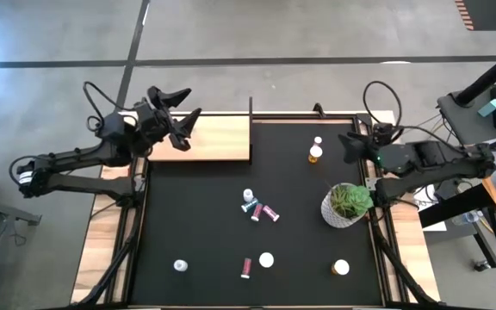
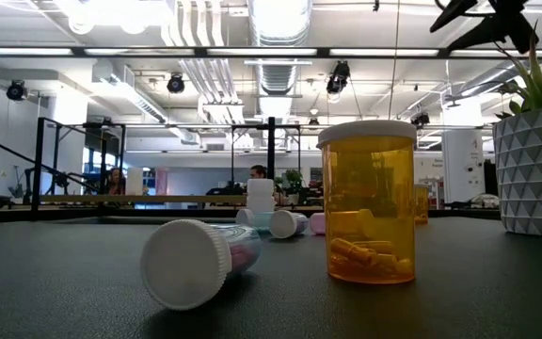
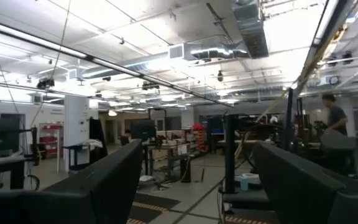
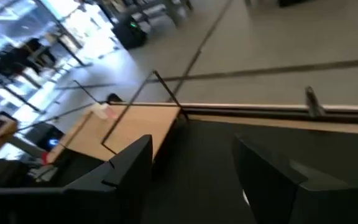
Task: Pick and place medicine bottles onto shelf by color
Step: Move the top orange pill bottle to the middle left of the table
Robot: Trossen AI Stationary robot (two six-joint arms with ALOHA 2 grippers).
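Foreground: capped pink bottle [image 2: 196, 264] on its side beside upright orange bottle [image 2: 367, 202]; others scattered across bench [image 1: 196, 215]. Shelf [image 1: 213, 139] bare. Left end effector [image 1: 177, 120] hovers over shelf, open, empty; right end effector [image 1: 348, 146] part-open, empty. Sorting seems unstarted; next, descend on a bottle.
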